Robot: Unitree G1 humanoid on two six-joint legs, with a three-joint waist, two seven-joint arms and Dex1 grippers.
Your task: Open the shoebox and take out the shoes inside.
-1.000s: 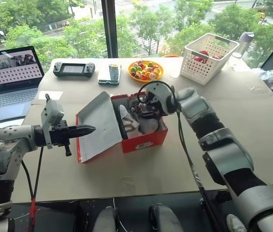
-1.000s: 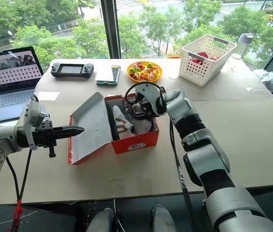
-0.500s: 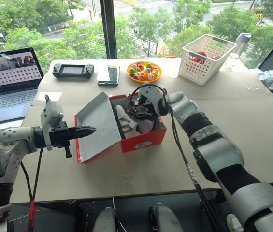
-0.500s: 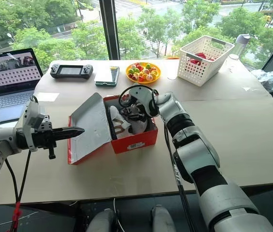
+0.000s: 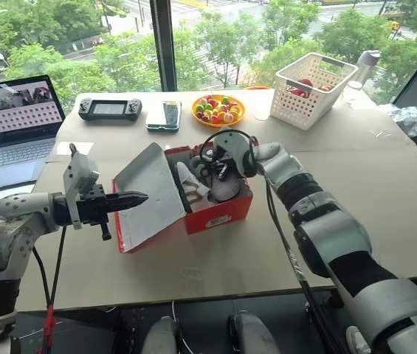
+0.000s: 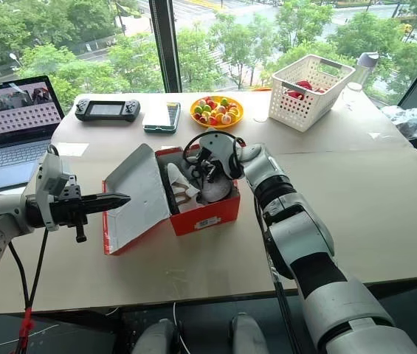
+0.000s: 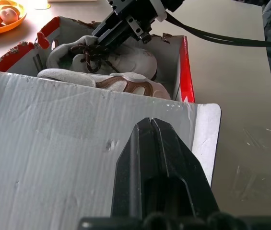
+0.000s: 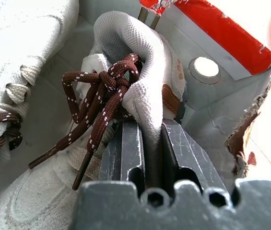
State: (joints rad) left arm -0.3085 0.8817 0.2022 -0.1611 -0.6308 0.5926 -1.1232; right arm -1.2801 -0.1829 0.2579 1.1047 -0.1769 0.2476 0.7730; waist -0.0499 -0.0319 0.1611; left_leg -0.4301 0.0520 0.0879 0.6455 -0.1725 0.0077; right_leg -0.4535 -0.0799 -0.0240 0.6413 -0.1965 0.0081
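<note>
since the earlier frame the right claw (image 8: pixel 147 139) has gone from spread wide above the shoes to pinched in on one of them; the arm itself sits in much the same spot inside the shoebox (image 5: pixel 219 212). the left claw (image 5: pixel 136 198) has not shifted, its two fingers pressed fully together and holding nothing, its tip above the grey-white inside of the open lid (image 7: pixel 58 158), which leans out to the robot's left.

the shoebox stands open near the middle of the counter (image 5: pixel 385 184), white end label facing the robot. both shoes (image 7: pixel 109 64) lie inside it. the right claw reaches down into the box from the right, and its fingers are nearly closed on the padded tongue and collar of the far shoe (image 8: pixel 140 91), just beside the knot of brown laces (image 8: pixel 101 96). the near shoe (image 7: pixel 104 82) lies on its side between that one and the lid, apart from both claws.
</note>
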